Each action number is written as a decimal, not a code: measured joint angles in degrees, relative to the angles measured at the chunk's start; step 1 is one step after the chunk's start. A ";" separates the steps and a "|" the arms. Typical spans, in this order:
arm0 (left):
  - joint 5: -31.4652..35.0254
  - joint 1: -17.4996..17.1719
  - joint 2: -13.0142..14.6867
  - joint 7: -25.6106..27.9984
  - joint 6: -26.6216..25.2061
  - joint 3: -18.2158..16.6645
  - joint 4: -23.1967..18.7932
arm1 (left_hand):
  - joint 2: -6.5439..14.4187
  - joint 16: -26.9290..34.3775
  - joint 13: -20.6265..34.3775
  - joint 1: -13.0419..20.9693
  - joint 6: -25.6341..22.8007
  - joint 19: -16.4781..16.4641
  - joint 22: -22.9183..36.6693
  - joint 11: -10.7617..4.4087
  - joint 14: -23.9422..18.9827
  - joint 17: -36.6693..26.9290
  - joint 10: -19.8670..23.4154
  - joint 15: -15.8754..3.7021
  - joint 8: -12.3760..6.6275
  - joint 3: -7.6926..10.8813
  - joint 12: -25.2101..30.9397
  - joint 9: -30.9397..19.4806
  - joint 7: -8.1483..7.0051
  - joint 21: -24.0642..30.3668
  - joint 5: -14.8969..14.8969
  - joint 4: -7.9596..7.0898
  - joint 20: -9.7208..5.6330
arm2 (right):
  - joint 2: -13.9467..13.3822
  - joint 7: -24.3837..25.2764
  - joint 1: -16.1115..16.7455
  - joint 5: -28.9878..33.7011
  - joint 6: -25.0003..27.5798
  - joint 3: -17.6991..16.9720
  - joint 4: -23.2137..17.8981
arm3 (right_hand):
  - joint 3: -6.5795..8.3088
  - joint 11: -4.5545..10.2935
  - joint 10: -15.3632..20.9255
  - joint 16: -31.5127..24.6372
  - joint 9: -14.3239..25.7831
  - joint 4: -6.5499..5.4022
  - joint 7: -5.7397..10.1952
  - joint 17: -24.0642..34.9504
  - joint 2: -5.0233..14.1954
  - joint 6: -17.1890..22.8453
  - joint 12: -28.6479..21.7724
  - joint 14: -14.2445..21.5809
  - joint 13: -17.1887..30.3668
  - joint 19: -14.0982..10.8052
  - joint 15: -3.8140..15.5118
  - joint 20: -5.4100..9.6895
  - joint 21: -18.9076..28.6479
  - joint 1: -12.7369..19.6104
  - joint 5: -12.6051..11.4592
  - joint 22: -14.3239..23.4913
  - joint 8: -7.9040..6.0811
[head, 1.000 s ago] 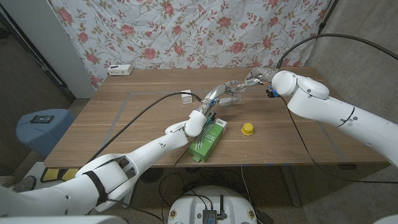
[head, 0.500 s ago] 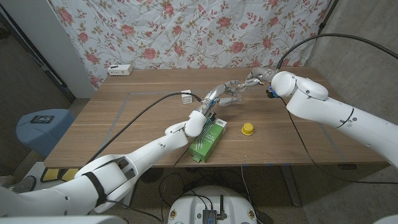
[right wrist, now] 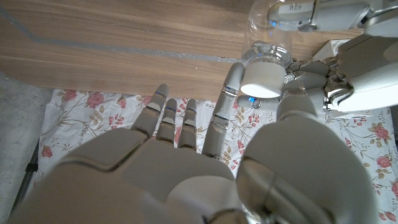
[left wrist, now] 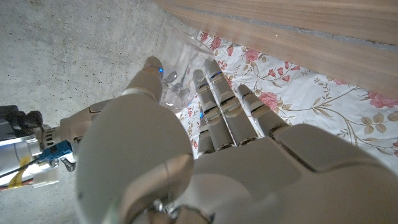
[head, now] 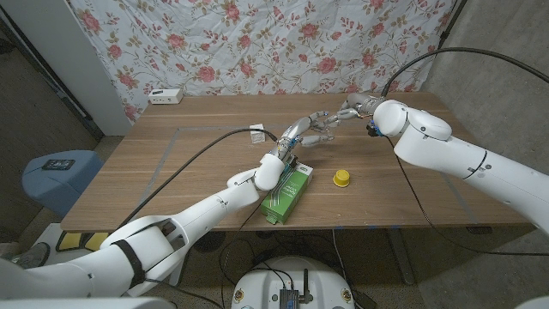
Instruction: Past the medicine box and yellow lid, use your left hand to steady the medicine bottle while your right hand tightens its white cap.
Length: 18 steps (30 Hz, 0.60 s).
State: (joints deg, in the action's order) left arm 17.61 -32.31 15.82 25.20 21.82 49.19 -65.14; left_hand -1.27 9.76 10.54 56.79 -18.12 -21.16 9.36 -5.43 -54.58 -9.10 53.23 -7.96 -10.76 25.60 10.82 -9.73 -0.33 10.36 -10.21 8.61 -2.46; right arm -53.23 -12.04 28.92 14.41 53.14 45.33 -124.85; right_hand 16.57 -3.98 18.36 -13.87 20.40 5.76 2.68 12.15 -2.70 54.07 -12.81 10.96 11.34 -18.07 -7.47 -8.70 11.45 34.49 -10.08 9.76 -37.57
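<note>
Both hands meet over the far middle of the wooden counter (head: 171, 172), beyond the green box and yellow lid. Left hand (head: 302, 130) grips the clear medicine bottle (left wrist: 177, 87), its fingers (left wrist: 214, 93) wrapped around the transparent body while the thumb presses the opposite side. Right hand (head: 346, 111) reaches in from the other side and pinches the white cap (right wrist: 263, 78) between thumb and a fingertip, the remaining fingers (right wrist: 166, 118) spread apart beside it. Behind everything hangs a floral cloth (head: 257, 43). Nearer the robot, the green medicine box (head: 286, 193) lies partly under the left forearm, and the small yellow lid (head: 341, 178) sits just beside it toward the right arm, apart from the box. A white power strip (head: 165, 96) rests at the far left edge of the counter, and a small white object (head: 256, 134) lies near the left hand.
</note>
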 measured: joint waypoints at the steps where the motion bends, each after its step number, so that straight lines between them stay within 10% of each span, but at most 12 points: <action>1: 0.04 -0.11 0.07 0.02 -0.09 -0.02 -0.19 | 0.00 0.00 0.00 0.00 0.00 0.00 0.00 0.00 0.00 0.00 0.00 0.00 0.00 0.00 0.00 0.00 0.00 0.00 -0.10 0.00 0.00 | 0.02 0.11 0.03 0.00 0.09 0.03 -0.06 | -0.16 0.20 0.20 0.00 0.14 -0.16 -0.01 0.00 -0.07 0.41 0.00 0.11 0.00 0.00 0.11 0.00 0.00 -0.23 0.00 0.00 -0.27; 18: 0.27 -0.86 0.53 0.15 -0.37 -0.28 -1.36 | -0.02 0.00 0.01 -0.01 0.00 0.00 0.00 0.00 0.00 0.00 0.00 0.00 0.00 0.23 -0.18 0.00 0.01 0.00 -0.24 0.23 0.00 | -0.04 2.32 0.71 1.12 3.01 1.04 -2.21 | -2.85 0.29 0.45 -0.27 1.71 -1.57 -0.02 -0.01 -1.65 -5.47 0.79 1.01 -0.01 -0.30 0.60 -0.32 -0.23 -5.25 -1.18 0.00 0.14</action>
State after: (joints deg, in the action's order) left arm 17.87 -33.17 16.35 25.34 21.45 48.91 -66.51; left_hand -1.29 9.76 10.55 56.79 -18.11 -21.16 9.36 -5.42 -54.58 -9.10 53.23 -7.95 -10.76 25.83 10.64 -9.73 -0.32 10.36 -10.45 8.84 -2.46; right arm -53.27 -9.72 29.63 15.53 56.15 46.38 -127.06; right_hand 13.72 -3.69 18.81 -14.14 22.11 4.19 2.66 12.14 -4.35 48.61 -12.02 11.97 11.33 -18.37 -6.87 -9.02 11.22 29.24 -11.26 9.76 -37.43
